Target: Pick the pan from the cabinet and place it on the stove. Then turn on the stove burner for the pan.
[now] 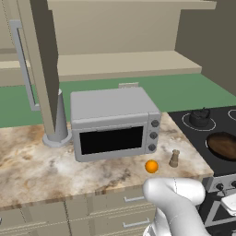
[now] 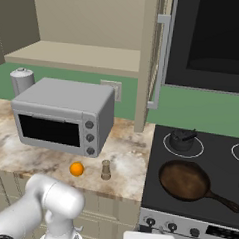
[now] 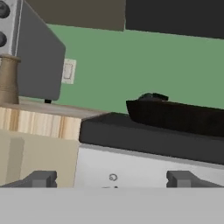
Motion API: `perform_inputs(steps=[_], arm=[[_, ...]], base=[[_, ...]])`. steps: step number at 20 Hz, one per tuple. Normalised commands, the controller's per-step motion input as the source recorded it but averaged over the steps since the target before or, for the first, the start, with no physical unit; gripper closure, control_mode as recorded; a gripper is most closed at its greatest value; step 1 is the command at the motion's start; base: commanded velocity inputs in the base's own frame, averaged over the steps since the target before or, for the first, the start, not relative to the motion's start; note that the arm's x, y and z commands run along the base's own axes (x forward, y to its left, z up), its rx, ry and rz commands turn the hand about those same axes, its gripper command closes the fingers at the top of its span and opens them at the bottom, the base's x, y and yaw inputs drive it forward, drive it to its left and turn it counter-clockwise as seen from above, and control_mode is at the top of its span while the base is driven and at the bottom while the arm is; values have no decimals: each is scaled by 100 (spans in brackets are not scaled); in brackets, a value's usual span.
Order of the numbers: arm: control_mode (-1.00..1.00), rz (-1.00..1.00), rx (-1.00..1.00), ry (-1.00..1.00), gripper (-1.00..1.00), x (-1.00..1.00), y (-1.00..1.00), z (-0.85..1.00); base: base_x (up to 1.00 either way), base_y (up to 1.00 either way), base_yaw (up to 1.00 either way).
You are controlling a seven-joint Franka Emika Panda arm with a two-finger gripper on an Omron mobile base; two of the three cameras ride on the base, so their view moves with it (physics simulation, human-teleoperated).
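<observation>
Gripper (image 3: 111,179), seen from the hand view, stands with its 2 fingers wide apart and nothing between them, low before the stove (image 3: 144,164) front panel. I see the pan (image 2: 186,181) resting on the near-left burner ring, handle pointing right and toward me; the cabinet (image 2: 145,58) door hangs open. Risks, as I judge them: 1, turning the wrong knob (image 2: 172,227) and lighting the ring under the small pot (image 2: 182,139); 2, closing short of the knob and slipping off.
</observation>
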Motion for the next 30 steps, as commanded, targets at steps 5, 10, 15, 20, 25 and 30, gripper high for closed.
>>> perform_inputs(steps=[5, 10, 15, 20, 25, 30], arm=[[-100, 0, 9, 0, -100, 0, -6, -20], [-100, 0, 4, 1, -100, 10, -3, -17], [-100, 0, 0, 5, -100, 18, 0, -7], [-100, 0, 0, 4, -100, 20, 0, -6], [-100, 0, 0, 3, -100, 14, 0, -15], [-100, 0, 0, 1, -100, 14, 0, -20]], base=[[0, 0, 0], [0, 0, 0], [0, 0, 0], [0, 0, 0], [0, 0, 0], [0, 0, 0]])
